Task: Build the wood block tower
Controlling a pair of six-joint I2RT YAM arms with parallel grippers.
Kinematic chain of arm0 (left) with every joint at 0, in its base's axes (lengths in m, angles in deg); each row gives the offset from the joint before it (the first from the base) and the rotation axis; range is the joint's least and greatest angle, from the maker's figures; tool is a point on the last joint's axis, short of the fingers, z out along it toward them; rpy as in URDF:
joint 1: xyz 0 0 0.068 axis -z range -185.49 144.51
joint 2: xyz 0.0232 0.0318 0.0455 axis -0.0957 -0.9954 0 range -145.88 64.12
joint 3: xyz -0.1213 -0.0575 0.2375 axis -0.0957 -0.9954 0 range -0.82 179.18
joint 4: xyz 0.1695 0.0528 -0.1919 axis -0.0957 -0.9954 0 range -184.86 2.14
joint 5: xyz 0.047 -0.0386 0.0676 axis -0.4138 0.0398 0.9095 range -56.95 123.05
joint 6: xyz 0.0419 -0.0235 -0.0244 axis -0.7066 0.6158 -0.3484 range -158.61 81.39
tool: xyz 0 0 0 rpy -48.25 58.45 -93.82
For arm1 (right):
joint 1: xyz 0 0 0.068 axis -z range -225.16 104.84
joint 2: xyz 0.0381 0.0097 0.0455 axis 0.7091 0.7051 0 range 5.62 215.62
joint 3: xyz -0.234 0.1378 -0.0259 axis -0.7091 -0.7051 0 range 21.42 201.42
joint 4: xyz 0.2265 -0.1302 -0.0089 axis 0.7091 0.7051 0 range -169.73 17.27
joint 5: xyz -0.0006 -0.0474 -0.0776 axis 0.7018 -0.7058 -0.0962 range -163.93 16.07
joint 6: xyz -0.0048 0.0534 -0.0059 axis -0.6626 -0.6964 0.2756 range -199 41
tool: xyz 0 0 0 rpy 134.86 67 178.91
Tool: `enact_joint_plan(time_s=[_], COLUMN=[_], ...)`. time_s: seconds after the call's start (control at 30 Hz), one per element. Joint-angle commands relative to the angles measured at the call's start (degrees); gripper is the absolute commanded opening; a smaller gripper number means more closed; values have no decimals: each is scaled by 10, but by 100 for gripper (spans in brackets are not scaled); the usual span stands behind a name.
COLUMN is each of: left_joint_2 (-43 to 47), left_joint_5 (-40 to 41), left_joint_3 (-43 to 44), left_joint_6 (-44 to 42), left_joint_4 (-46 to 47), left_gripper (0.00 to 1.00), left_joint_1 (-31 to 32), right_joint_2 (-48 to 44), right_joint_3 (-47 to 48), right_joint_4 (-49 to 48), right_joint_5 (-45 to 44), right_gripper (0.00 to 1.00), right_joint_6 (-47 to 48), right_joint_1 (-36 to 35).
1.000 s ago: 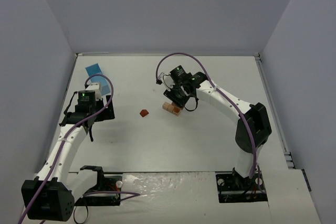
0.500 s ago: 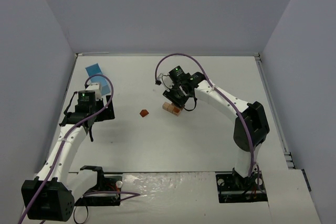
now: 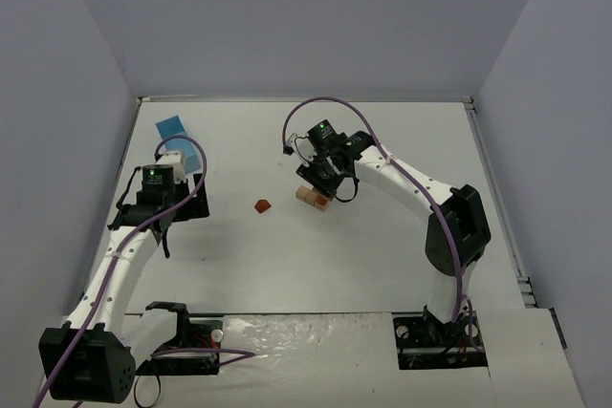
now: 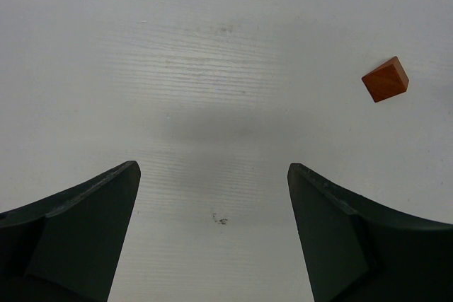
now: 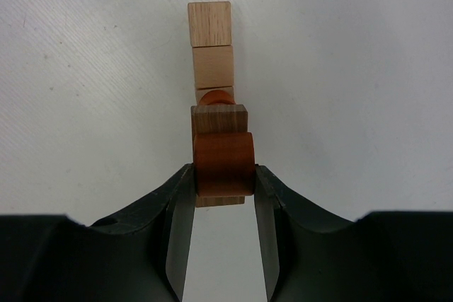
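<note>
My right fingers [image 5: 177, 203] pinch a round block [image 5: 224, 163] at the tower [image 5: 210, 47], left fingers [image 4: 85, 210] spread; next I lower it squarely and release.

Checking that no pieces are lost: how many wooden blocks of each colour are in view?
Light tan wooden blocks: 4, one darker
Reddish-brown wooden blocks: 3, one held by the right end effector
Total: 7

i'm looking into a robotics lab test cell: a plain white table [image 3: 316, 265] boxed in on three sides by blank grey panels [image 3: 306, 16], the left arm [image 3: 120, 260] and right arm [image 3: 411, 183] bolted at its near edge, purple cables [image 3: 330, 99] looping along them.
</note>
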Motion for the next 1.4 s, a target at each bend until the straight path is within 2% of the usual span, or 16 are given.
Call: enact_joint_plan(time_s=[0.0,0.43,0.7,0.8,1.1,1.2,1.37], left_joint_2=[0,1,3,-6,-111,-160,-240], left_joint_5=[-2,-2,-32,-28,10,14,35], left_joint_3=[12,11,8,17,67,92,145], left_joint_6=[-9,-9,16,23,63,100,178], left_joint_4=[26,27,31,30,66,72,72], left_gripper=[83,83,83,83,81,78,64], left_joint_1=[-3,-3,5,35,149,161,188], right_joint_2=[-19,-30,-89,-127,-257,-296,-346], right_joint_3=[18,19,38,38,-13,-50,-102], right_joint_4=[-2,-1,0,0,-3,-6,-20], right_joint_5=[-11,-17,-30,-35,-50,-80,-101], right_gripper=[36,47,71,77,78,78,79], right_joint_6=[3,-7,-27,-39,-79,-91,-109], right_joint_1=[-3,-3,7,18,94,125,155])
